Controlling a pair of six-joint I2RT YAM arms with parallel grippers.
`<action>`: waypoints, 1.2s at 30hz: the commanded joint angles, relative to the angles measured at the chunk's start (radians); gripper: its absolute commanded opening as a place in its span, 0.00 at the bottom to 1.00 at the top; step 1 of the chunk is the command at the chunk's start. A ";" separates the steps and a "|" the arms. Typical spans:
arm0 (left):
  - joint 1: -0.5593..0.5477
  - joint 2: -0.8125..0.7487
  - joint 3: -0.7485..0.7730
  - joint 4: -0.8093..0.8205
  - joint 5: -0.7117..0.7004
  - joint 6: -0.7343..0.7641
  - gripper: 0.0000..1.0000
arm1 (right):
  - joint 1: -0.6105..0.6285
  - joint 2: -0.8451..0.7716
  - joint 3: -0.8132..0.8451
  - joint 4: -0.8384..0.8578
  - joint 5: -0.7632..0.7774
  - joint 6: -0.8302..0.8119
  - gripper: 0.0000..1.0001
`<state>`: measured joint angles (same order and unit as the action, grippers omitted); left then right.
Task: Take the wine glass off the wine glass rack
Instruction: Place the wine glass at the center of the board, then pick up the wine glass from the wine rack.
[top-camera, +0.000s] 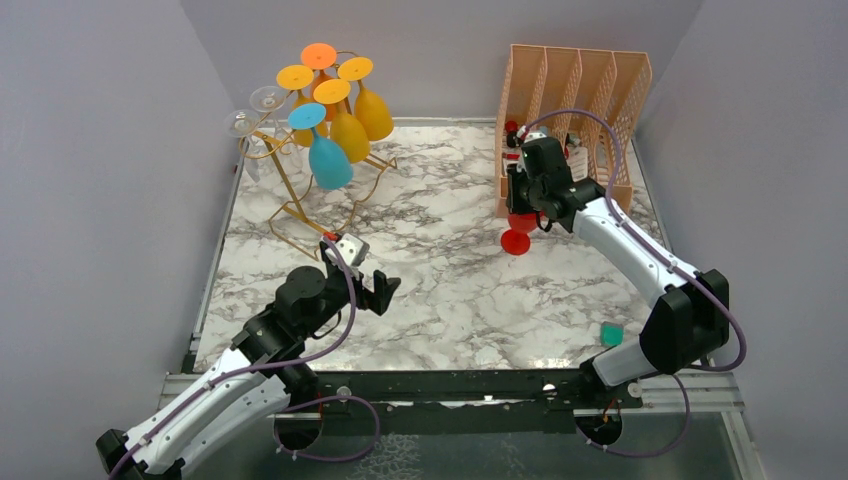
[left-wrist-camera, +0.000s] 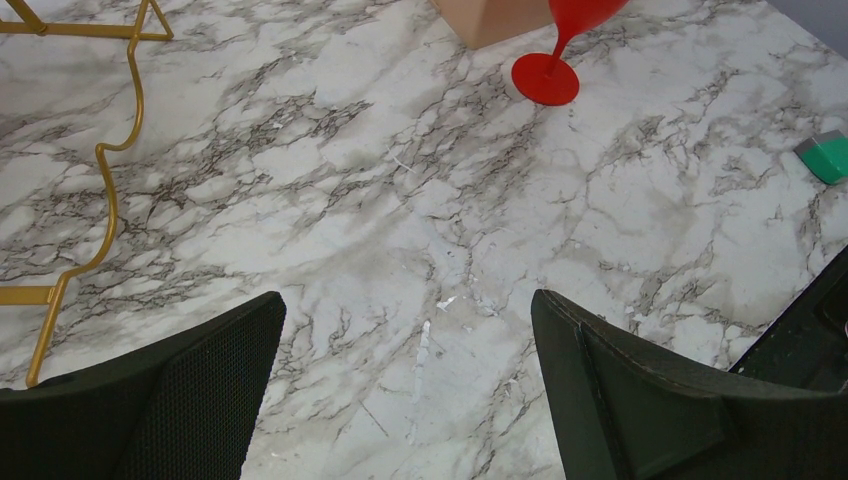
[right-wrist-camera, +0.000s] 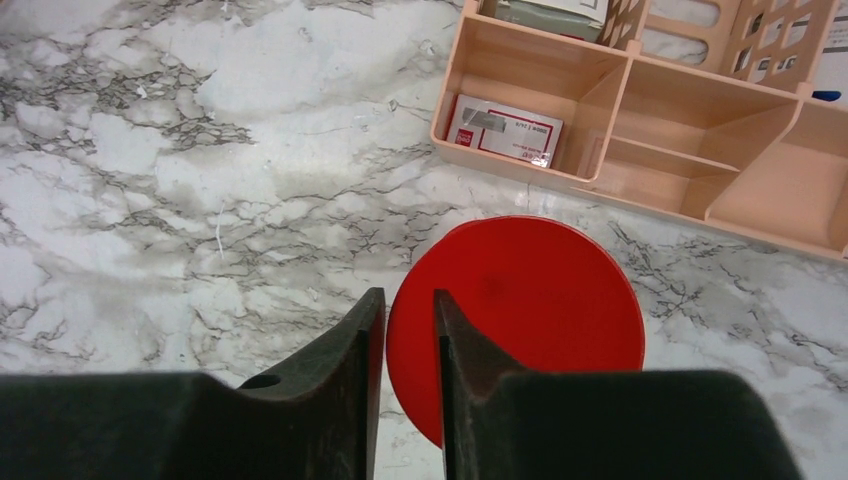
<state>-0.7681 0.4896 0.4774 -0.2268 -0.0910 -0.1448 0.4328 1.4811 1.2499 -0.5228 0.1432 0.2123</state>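
right arm, out at the far right of the marble table (top-camera: 440, 285). my right gripper (right-wrist-camera: 408, 295) points down at a slant over the red wine glass (right-wrist-camera: 540, 300). this glass is off the wine glass rack (left-wrist-camera: 28, 296) and well apart from it, on the other side of the table. its round foot is down at the marble, just beside the near left corner of the peach organiser (top-camera: 575, 80). from the left wrist view the stem rises from the foot up into the red bowl, whose top is cut off by the frame edge.

fingers (right-wrist-camera: 350, 345) stand a narrow gap apart, not pressed together. red and some marble show in the gap. i cannot tell whether the red is the stem or the foot below it, so i cannot tell whether i have hold of the glass.

a small red and white packet (right-wrist-camera: 505, 128) lies in the organiser's nearest compartment.

left arm, near left. my left gripper (left-wrist-camera: 408, 300) hangs spread wide over bare marble with nothing between its fingers. the rack's gold wire base lies just to its left.

the rack is at the far left. a blue glass (top-camera: 329, 162), several amber glasses (top-camera: 350, 135) and clear glasses (top-camera: 268, 98) hang from it, bowls down and feet up.

a small green block (top-camera: 611, 333) sits on the marble near my right arm's base.
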 joint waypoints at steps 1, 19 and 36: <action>0.000 0.011 0.020 0.003 -0.012 0.008 0.99 | 0.001 -0.013 0.049 -0.053 -0.035 -0.007 0.29; 0.000 0.088 0.066 -0.036 -0.028 -0.073 0.99 | 0.001 -0.451 -0.212 0.031 -0.304 0.163 0.80; 0.000 0.115 0.099 -0.108 0.074 -0.534 0.99 | 0.001 -0.879 -0.500 -0.055 -0.572 0.325 1.00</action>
<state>-0.7681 0.6376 0.5476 -0.3153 -0.0513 -0.5823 0.4328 0.6456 0.7494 -0.5095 -0.3996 0.4946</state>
